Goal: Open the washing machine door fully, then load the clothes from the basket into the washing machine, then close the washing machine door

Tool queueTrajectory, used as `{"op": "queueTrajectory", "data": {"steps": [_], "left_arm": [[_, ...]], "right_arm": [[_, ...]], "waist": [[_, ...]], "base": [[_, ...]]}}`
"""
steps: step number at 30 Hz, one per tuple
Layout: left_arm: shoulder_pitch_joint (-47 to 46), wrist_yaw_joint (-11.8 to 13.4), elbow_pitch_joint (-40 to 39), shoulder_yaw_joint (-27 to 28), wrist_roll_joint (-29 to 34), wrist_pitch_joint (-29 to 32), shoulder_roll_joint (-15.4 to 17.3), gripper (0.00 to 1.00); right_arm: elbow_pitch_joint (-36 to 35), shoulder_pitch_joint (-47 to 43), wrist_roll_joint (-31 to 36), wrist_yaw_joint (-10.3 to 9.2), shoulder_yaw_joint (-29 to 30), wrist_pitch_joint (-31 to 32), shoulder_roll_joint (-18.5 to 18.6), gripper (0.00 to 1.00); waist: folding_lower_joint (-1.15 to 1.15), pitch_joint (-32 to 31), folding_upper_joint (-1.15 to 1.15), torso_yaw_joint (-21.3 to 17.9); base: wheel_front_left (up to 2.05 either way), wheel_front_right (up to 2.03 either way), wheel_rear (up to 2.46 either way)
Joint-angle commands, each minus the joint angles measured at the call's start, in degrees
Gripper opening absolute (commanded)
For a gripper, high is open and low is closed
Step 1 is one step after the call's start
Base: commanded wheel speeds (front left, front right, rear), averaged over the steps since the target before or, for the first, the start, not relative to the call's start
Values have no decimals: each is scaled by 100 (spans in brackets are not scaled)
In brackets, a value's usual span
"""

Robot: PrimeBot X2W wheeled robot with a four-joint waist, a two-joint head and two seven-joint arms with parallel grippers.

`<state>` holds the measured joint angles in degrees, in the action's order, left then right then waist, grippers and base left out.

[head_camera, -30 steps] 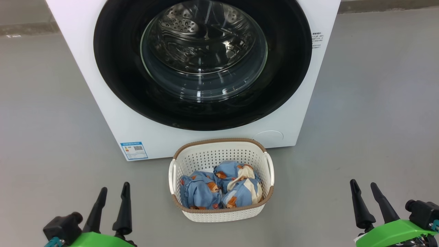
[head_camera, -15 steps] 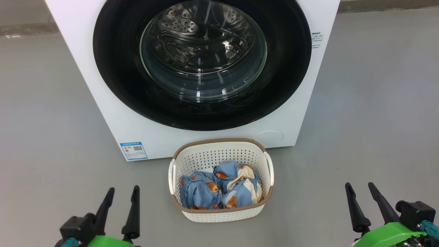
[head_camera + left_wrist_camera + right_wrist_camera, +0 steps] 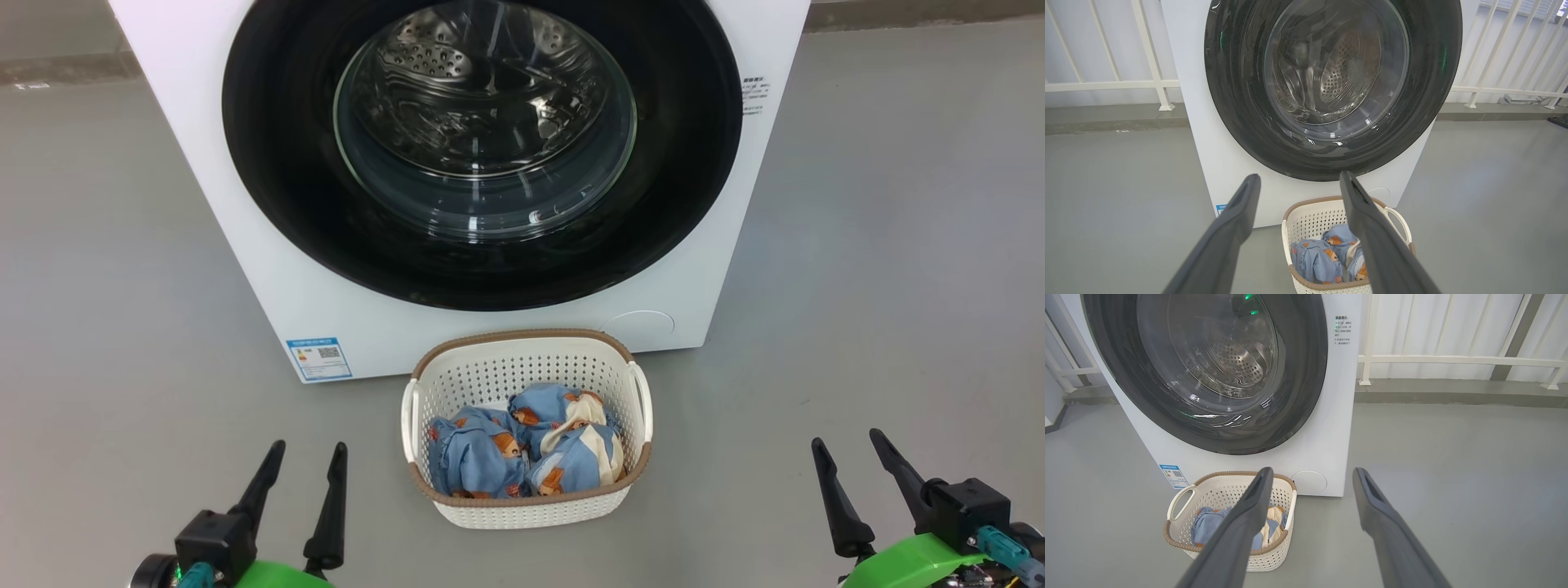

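I have bare floor (image 3: 122, 327) at nine and three o'clock of the basket (image 3: 522, 371); at twelve, the closed washing machine door (image 3: 482, 147) bars the way in.

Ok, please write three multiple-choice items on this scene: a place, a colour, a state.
1. Where does the basket stand? A) on the floor before the washing machine B) on top of it C) inside its drum
2. What colour is the basket's rim? A) green B) brown C) black
3. How is the left gripper? A) open, empty B) shut on the basket's handle C) shut, empty
Key: 1A: it sits on the floor; 2B: a brown band rings its top; 3A: its jaws stand apart, holding nothing.
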<state>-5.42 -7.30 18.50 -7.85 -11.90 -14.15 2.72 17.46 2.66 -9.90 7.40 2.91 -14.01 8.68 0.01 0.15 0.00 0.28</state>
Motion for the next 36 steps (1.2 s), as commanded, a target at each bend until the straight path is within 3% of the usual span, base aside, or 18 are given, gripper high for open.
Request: {"op": "queueTrajectory", "data": {"steps": [1, 36], "left_arm": [[-252, -19, -73, 166, 122, -85, 79, 100], [-295, 7, 142, 269, 71, -85, 19, 100]], "right_arm": [[-122, 210, 132, 9, -139, -97, 95, 100], [-104, 218, -101, 9, -133, -98, 109, 100]], "waist": [[0, 5, 0, 1], [0, 0, 0, -26]], "base": [[0, 0, 0], [8, 8, -16]]}}
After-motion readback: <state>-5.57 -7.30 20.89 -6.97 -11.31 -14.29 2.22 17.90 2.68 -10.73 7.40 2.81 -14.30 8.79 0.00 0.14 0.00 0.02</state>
